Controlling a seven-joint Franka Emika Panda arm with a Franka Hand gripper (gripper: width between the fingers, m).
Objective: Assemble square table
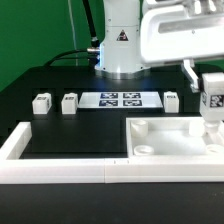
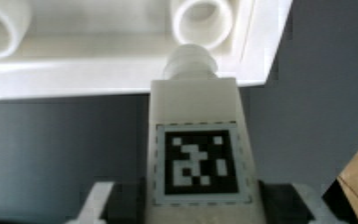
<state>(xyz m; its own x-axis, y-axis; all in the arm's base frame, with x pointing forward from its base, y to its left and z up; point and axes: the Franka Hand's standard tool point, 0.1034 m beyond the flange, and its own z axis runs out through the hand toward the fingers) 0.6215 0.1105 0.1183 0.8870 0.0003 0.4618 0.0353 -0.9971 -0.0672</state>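
The square table's white top lies at the exterior view's lower right, with a raised rim and round corner sockets. My gripper is shut on a white leg block that carries a black-and-white tag. It holds the block upright over the top's corner at the exterior view's right. In the wrist view the leg runs out from between my fingers. Its rounded tip sits close to a round socket of the table top. Whether the tip touches the socket I cannot tell.
Three more tagged leg blocks lie on their sides in a row on the black table. The marker board lies between them. A long white border rail runs along the front and up the exterior view's left. The arm's base stands behind.
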